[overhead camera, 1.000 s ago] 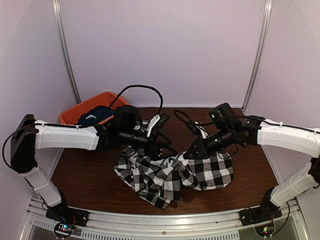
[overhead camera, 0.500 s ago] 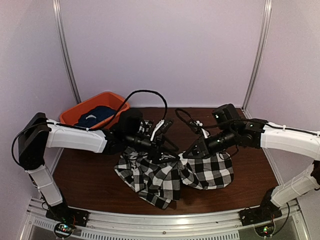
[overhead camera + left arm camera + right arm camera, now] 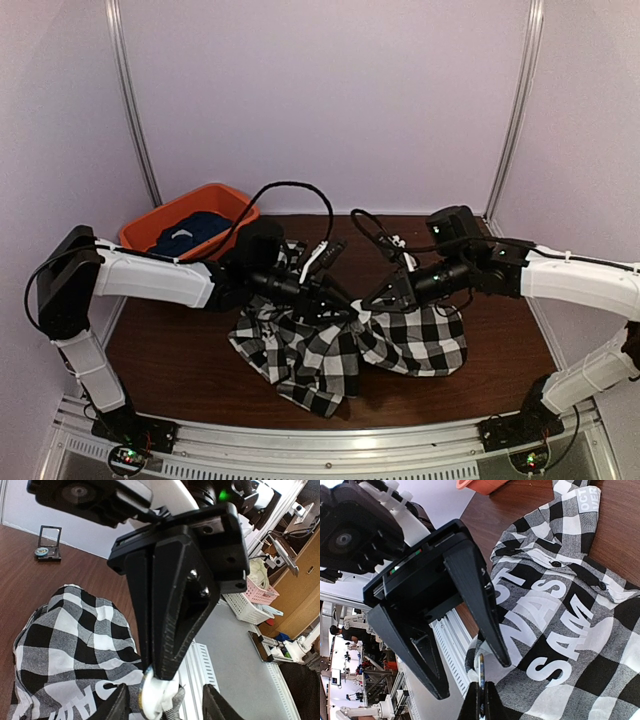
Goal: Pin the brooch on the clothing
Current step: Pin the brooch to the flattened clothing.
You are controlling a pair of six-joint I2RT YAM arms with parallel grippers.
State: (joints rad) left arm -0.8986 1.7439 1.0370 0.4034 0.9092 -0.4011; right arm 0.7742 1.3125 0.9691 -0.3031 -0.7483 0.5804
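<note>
The clothing [image 3: 300, 352], a black-and-white checked shirt with white block lettering [image 3: 560, 615], lies crumpled on the brown table. My right gripper [image 3: 480, 692] is shut on the brooch [image 3: 481, 672], a round white disc seen edge-on, and holds it against a raised fold of the shirt. In the left wrist view the same brooch [image 3: 156, 697] hangs under the right gripper [image 3: 163, 672]. My left gripper [image 3: 167, 707] is open, its fingers [image 3: 119, 705] standing on either side of the brooch and fold without touching them. Both grippers meet over the shirt's middle [image 3: 355, 305].
An orange bin [image 3: 226, 199] at the back left holds a dark navy garment [image 3: 185, 232]. A small open box [image 3: 49, 544] sits on the table beyond the shirt. Black cables [image 3: 300, 190] arch above both wrists. The metal front rail [image 3: 330, 440] runs along the near edge.
My left gripper has moved right to the brooch and its jaws have narrowed. My right gripper has shifted slightly left, still holding the brooch.
</note>
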